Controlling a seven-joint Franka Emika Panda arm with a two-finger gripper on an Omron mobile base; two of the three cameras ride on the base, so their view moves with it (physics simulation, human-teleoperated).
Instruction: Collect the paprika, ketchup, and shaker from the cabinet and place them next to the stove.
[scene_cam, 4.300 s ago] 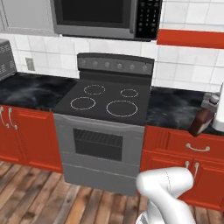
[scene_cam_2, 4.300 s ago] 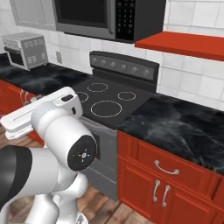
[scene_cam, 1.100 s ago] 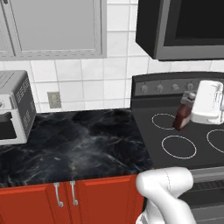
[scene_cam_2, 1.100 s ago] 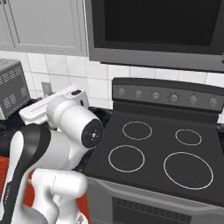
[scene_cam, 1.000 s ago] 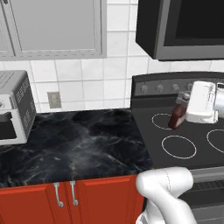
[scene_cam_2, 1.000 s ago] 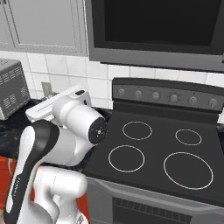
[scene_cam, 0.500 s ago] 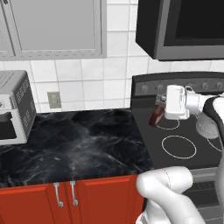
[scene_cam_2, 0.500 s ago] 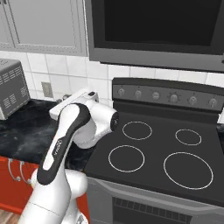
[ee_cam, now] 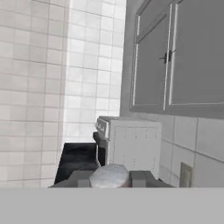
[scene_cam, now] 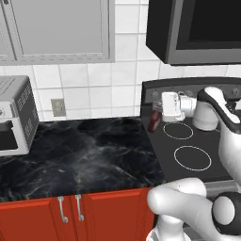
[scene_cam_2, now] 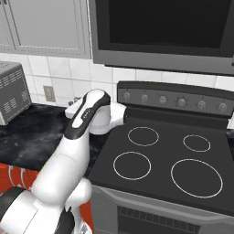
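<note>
My gripper [scene_cam: 156,116] is shut on the ketchup [scene_cam: 154,121], a small dark red-brown bottle. It hangs just above the left edge of the stove [scene_cam: 207,141], where the black cooktop meets the dark marble counter [scene_cam: 84,150]. In the hand view the bottle's rounded grey cap [ee_cam: 109,175] sits between my two fingertips [ee_cam: 140,178]. In the right base view my own white arm covers the hand, beside the stove [scene_cam_2: 164,155]. The paprika and the shaker are out of view.
A silver toaster oven [scene_cam: 14,117] stands at the counter's left end. Grey-fronted wall cabinets [scene_cam: 56,28] hang above the counter and a black microwave [scene_cam: 202,28] above the stove. A wall outlet [scene_cam: 58,107] sits on the white tiles.
My arm has swung left across the stove, carrying the ketchup from over the back burners to the cooktop's left edge. The grip has stayed shut.
</note>
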